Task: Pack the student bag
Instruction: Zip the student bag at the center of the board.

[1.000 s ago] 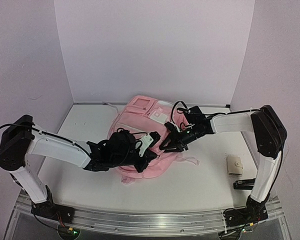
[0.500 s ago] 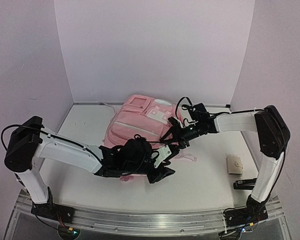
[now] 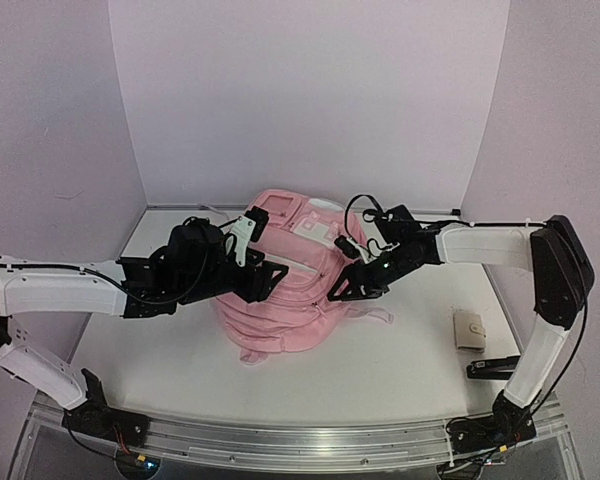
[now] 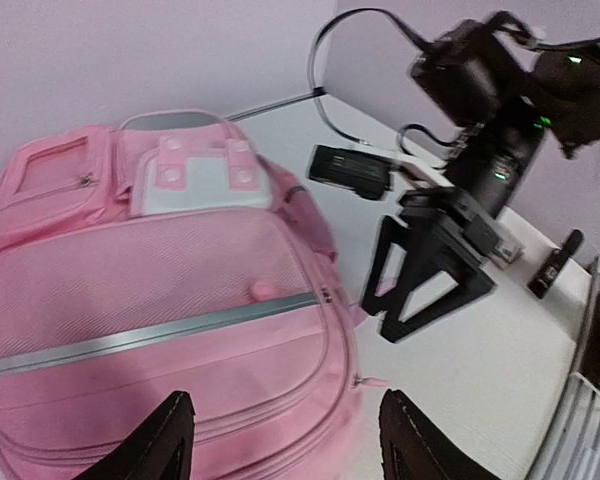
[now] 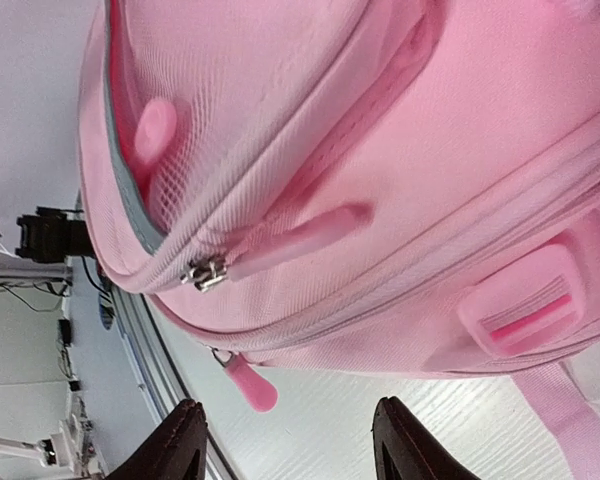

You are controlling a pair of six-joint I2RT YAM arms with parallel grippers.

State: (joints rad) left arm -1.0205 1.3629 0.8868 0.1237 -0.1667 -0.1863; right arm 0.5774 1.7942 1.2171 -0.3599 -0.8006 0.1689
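Observation:
The student bag (image 3: 285,300) lies flat in the middle of the table, pink, front pockets up, with a white patch near its far end. My left gripper (image 3: 263,272) hovers over the bag's left half, open, with nothing between its fingers. In the left wrist view the bag (image 4: 160,290) fills the space under that gripper (image 4: 292,450). My right gripper (image 3: 343,287) is at the bag's right edge, also open and empty. The right wrist view shows the bag's side (image 5: 380,150) close up, with a pink zip pull (image 5: 248,383) hanging just beyond the right gripper (image 5: 295,445).
A small beige pouch (image 3: 469,329) lies on the table at the right, and a black stick-like item (image 3: 488,368) sits nearer the right arm's base. White walls close in the back and sides.
My left gripper has opened and swung from the bag's near right corner back to over its left half. The right gripper has opened and stays at the bag's right edge.

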